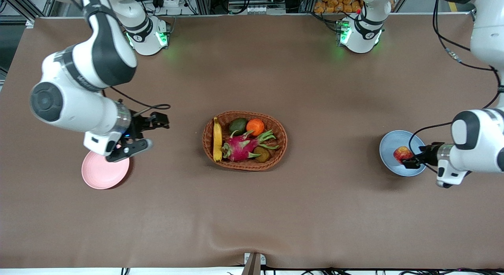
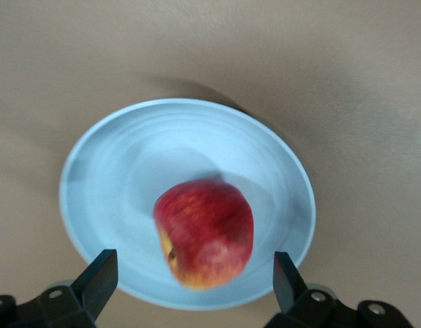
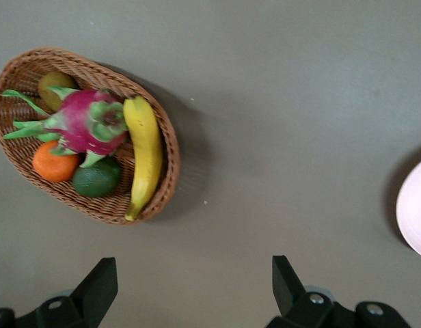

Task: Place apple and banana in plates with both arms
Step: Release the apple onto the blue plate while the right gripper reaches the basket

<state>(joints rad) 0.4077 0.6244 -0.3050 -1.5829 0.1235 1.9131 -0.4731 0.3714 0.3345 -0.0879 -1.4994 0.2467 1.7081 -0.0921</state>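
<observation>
- My left end effector (image 2: pixel 193 273), fingers spread, hangs over the light blue round plastic plate (image 2: pixel 115 164) at the counter's three o'clock; the red apple (image 2: pixel 205 232) rests there, unpinched.
- My right end effector (image 1: pixel 136 135), spread and empty, moves over the bare counter between the basket and the pale pink round plate (image 1: pixel 103 173) at nine o'clock.
- The long yellow banana (image 1: pixel 217 139) lies in the central brown wicker basket (image 1: pixel 281 139).

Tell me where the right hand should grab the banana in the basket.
Grip the banana at its middle, coming straight down from above. It lies flat along the wicker basket rim at the right arm's end, with the dragon fruit close beside it, so only its top is exposed; fingers likely fit across its narrow width.
</observation>
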